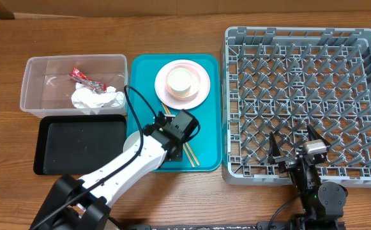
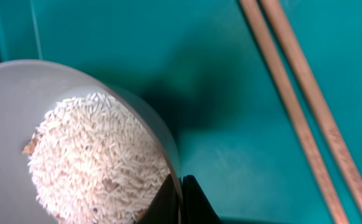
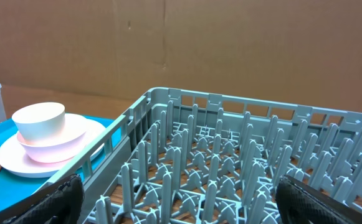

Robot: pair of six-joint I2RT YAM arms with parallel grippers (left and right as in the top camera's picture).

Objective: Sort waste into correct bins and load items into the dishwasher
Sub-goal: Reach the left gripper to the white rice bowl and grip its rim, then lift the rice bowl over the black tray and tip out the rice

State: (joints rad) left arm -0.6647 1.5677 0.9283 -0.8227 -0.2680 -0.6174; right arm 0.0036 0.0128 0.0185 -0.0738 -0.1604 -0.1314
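My left gripper [image 1: 172,131] is over the teal tray [image 1: 207,144], shut on the rim of a white bowl [image 2: 19,112] that holds loose white rice [image 2: 93,155]; the pinch shows in the left wrist view [image 2: 182,198]. My arm hides the bowl in the overhead view. Two wooden chopsticks [image 1: 190,155] lie on the tray beside it [image 2: 299,106]. A white cup [image 1: 181,80] sits in a pink bowl [image 3: 50,148] on a pink plate [image 1: 201,92]. My right gripper [image 1: 294,145] is open and empty over the grey dish rack's [image 1: 300,33] front edge [image 3: 184,196].
A clear tub [image 1: 29,89] at the back left holds a red wrapper [image 1: 86,78] and a crumpled white napkin [image 1: 96,99]. A black tray [image 1: 76,144] lies in front of it, left of the teal tray. A cardboard wall stands behind the table.
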